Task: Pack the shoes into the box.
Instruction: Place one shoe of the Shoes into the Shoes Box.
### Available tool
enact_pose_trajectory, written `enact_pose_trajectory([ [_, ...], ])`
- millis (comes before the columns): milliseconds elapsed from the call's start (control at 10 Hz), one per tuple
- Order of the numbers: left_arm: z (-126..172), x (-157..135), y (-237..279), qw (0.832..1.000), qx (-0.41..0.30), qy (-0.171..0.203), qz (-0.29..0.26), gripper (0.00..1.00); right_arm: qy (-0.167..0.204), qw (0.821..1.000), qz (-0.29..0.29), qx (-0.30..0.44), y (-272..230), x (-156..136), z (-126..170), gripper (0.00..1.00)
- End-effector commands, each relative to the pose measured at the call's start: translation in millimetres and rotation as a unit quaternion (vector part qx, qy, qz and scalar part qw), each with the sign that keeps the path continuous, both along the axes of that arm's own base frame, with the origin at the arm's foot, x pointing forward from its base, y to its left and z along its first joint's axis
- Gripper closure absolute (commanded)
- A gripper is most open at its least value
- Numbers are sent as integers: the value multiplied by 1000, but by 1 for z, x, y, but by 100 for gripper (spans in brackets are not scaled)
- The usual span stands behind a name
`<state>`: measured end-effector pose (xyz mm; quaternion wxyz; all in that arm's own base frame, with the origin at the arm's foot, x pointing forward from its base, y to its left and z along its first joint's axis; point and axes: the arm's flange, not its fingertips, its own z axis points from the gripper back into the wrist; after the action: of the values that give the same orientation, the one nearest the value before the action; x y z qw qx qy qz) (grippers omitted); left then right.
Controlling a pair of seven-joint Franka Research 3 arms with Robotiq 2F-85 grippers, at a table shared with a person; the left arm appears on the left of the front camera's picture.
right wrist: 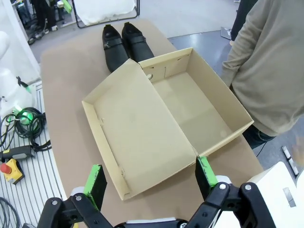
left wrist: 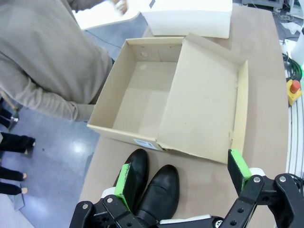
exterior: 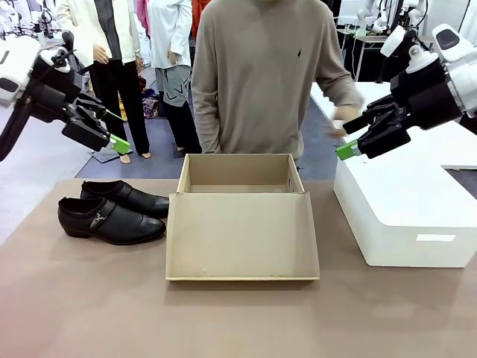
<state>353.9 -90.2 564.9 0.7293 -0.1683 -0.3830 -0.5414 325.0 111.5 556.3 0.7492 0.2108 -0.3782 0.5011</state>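
Two glossy black shoes lie side by side on the brown table, left of the box, toes toward it. The same shoes appear in both wrist views. The tan cardboard box stands open and empty in the middle, its lid folded flat toward me. My left gripper hangs open high above the shoes. My right gripper hovers open, high over the gap between the box and the white box.
A large white box sits on the table at the right. A person in a beige sweater stands at the far edge behind the tan box, one hand near my right gripper. Cables and a red stop button lie off the table's side.
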Motion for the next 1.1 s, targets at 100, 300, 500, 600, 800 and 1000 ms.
enact_pose_trajectory([
  [100,-1,3,2,1000,-7,-6,-13,0,-5,1000,10,5,0,3,-1,0],
  [300,3,2,3,1000,17,-4,-9,0,-5,1000,10,5,0,3,-1,0],
  [500,15,8,10,998,61,-13,-13,0,-5,1000,10,5,0,3,-1,0],
  [600,21,14,14,996,88,-12,-19,0,-5,1000,10,5,0,3,-1,0],
  [800,27,29,23,988,151,1,-42,0,-5,1000,10,5,0,3,-1,0],
  [1000,33,50,33,974,212,-1,-74,0,-5,1000,10,5,0,3,-1,0],
])
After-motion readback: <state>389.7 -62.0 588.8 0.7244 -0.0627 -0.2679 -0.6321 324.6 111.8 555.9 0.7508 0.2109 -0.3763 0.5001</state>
